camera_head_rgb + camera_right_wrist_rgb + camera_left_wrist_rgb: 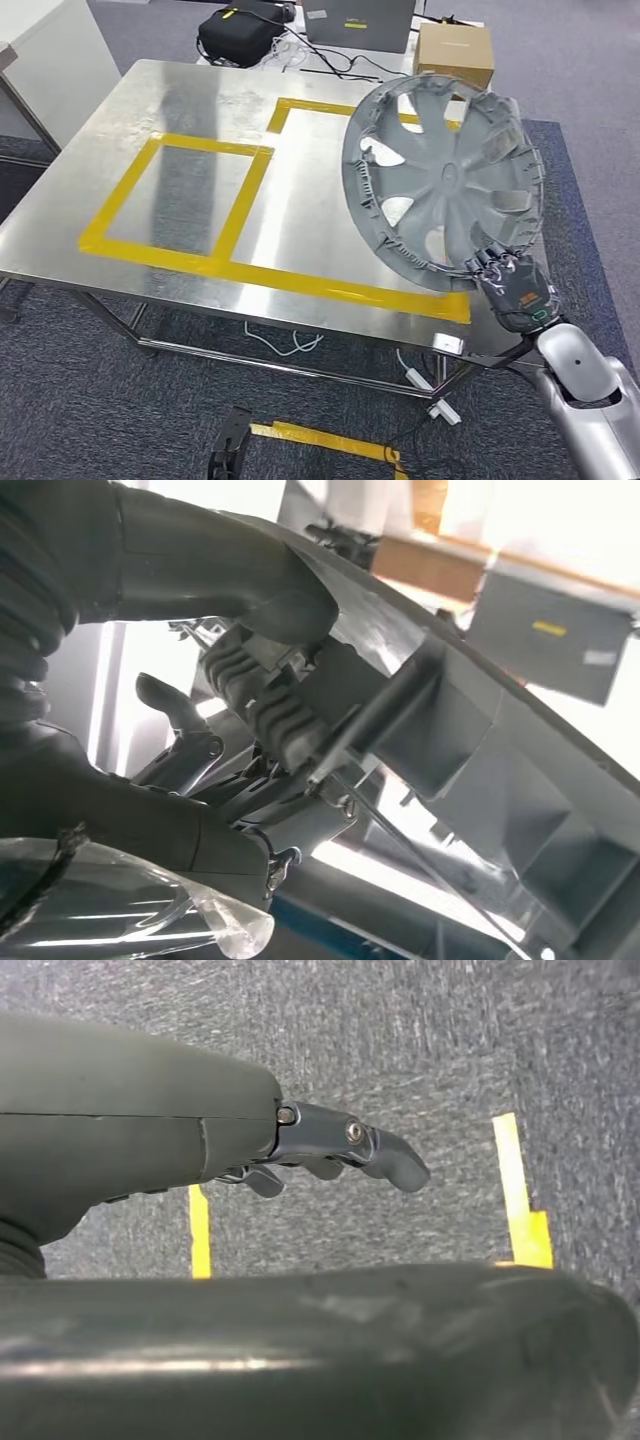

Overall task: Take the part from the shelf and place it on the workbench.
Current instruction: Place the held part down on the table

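The part is a grey wheel cover (441,175), held tilted above the right end of the steel workbench (196,120) with its ribbed inner side towards me. My right hand (517,285) grips its lower rim near the bench's front right corner. Up close in the right wrist view, the thumb (226,570) presses on the cover's rim (483,740) and the darker fingers (189,715) curl under it. My left hand (332,1150) hangs over grey carpet with its fingers out straight, holding nothing.
Yellow tape (249,200) marks rectangles on the bench top. A cardboard box (454,52), a black bag (238,35) and a grey case (361,22) sit beyond the far edge. A power strip (430,395) and cables lie on the carpet under the bench.
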`<state>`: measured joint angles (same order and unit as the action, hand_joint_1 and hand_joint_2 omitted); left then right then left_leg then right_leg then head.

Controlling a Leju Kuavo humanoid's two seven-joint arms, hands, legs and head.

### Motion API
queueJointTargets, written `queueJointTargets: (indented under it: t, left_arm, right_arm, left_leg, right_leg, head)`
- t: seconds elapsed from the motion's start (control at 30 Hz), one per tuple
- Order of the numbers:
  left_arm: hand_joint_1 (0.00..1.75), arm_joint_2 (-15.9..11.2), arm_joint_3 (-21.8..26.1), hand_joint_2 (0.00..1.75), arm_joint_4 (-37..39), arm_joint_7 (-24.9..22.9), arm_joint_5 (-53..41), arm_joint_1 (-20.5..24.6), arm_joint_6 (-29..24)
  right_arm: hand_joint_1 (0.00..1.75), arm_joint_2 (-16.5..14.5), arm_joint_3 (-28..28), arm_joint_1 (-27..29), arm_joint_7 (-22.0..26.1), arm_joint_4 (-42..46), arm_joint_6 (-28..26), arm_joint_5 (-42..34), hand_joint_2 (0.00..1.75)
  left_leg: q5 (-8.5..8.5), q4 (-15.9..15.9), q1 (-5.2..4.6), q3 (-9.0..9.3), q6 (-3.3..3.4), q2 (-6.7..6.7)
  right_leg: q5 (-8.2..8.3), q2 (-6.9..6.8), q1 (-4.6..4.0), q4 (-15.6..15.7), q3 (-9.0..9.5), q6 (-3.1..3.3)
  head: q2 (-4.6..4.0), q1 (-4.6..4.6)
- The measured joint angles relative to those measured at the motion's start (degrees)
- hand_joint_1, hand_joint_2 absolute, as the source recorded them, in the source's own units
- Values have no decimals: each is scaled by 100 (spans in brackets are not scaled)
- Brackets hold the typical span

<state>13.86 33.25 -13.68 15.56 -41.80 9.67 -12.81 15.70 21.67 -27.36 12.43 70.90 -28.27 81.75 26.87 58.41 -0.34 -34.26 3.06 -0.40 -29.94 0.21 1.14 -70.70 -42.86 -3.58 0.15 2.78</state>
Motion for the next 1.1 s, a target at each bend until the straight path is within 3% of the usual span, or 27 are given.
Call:
queueJointTargets:
  t: [0.07,0.1,0.17,0.43,0.57,1.0,1.1]
  left_arm:
    - [0,31,-24,0,0,-9,-2,0,12]
    - [0,46,-38,0,0,-9,-2,0,16]
    - [0,63,-60,0,0,-16,-5,-10,22]
    - [0,62,-77,0,0,-36,-20,-48,22]
    - [0,39,-77,0,0,-32,-33,-91,-16]
    - [0,22,-77,0,0,-21,-34,-128,-20]
    - [0,21,-78,131,0,-10,-34,-128,-5]
  right_arm:
    - [175,-102,121,-173,0,-192,59,2,175]
    - [175,-151,178,-259,-2,-282,83,2,175]
    - [175,-258,285,-396,-7,-439,116,-8,175]
    - [175,-448,515,-579,-68,-991,167,-139,175]
    - [175,-449,548,-574,-97,-1153,157,-202,175]
    - [175,-421,550,-553,-86,-1363,148,-206,175]
    - [44,-420,552,-553,-64,-1377,134,-193,44]
  left_leg:
    - [64,12,-11,66,-34,-8]
    - [84,25,-20,71,-56,-15]
    - [95,55,-41,50,-77,-26]
    - [88,-12,-32,72,-74,-18]
    - [80,-20,-22,73,-128,-17]
    - [74,-7,-37,71,-144,-15]
    - [75,-4,-39,71,-143,-15]
  right_leg:
    - [418,-16,-10,752,341,35]
    - [489,-22,-17,1031,490,65]
    - [463,-16,-26,1229,624,99]
    - [410,6,-45,1261,632,162]
    - [415,6,-53,1259,631,181]
    - [429,5,-37,1260,641,188]
    - [429,4,-35,1261,641,187]
  head:
    - [0,-3]
    - [0,-7]
    - [0,2]
    - [0,12]
    - [0,10]
    - [0,8]
    - [0,8]
